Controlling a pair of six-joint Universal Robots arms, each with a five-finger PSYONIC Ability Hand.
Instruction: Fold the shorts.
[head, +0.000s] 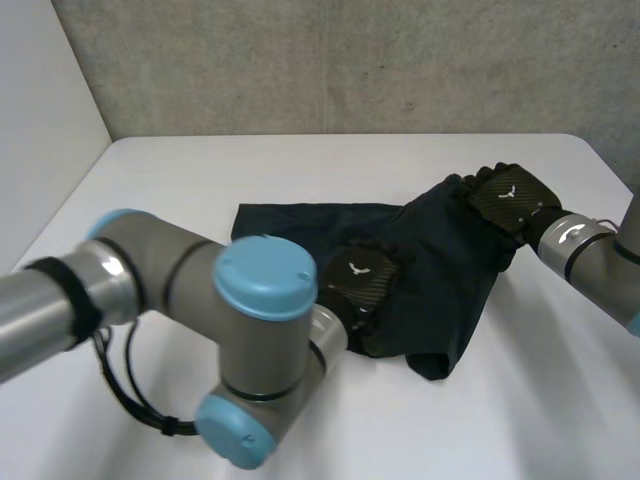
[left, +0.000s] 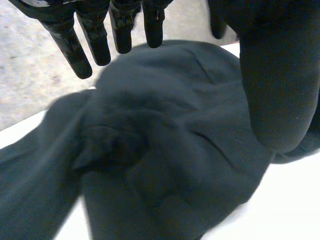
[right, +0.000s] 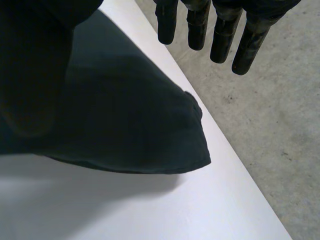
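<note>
Dark navy shorts (head: 440, 260) lie crumpled on the white table (head: 300, 170), one part spread flat toward the left. My left hand (head: 360, 282) rests over their near middle. In the left wrist view its fingers (left: 67, 37) are straight and apart from the thumb (left: 280, 75), with the rumpled shorts (left: 165, 150) under the palm. My right hand (head: 510, 195) is at the shorts' far right corner, where the cloth rises up to it. Its fingers (right: 197, 25) are straight, and a corner of the shorts (right: 125, 120) hangs just above the table (right: 175, 210) beside the thumb.
My left arm (head: 250, 330) crosses the front left of the table. The table's back edge runs close past the shorts' corner, with the concrete wall beyond. A white wall (head: 40, 130) stands at the left and a grey wall (head: 350, 60) behind.
</note>
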